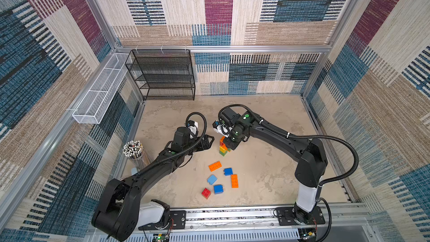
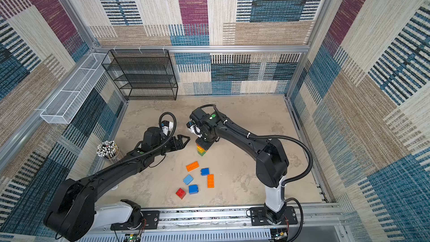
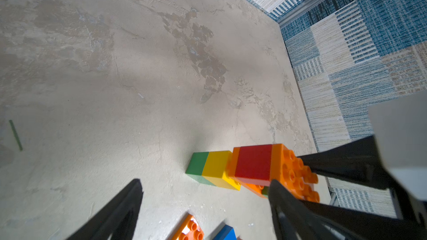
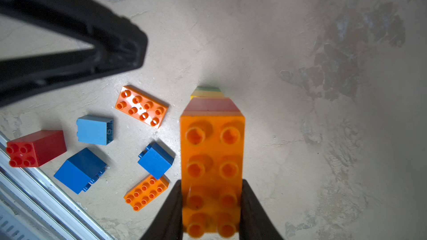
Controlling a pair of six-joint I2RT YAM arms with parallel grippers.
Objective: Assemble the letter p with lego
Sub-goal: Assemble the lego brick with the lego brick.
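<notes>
Where the floor meets the left wall: clear cup (image 1: pixel 133 152) packed with white-capped pencils.
Left gripper (image 2: pixel 186 141): fingers spread wide, empty, just beside the stack but apart from it.
Loose lego: lying between the arms, on the near side of the stack: long orange brick (image 1: pixel 214 165), second long orange brick (image 1: pixel 234 180), small dark blue brick (image 1: pixel 228 171), larger blue brick (image 1: pixel 218 189), light blue brick (image 1: pixel 212 179), red brick (image 1: pixel 206 193).
Stack (image 1: pixel 223 150): upright, with green on the floor, then yellow, orange, red, and the top orange brick (image 4: pixel 212 148).
Right gripper (image 4: pixel 211 183): pointing down, clamped on the top orange brick's long sides at one end.
Surfaces: glossy smooth plastic with round hollow studs; matte, mottled beige floor (image 3: pixel 138 88).
Views: both top views hide the grip under the wrist, while the right wrist view shows it. The left wrist view shows the colour order best.
</notes>
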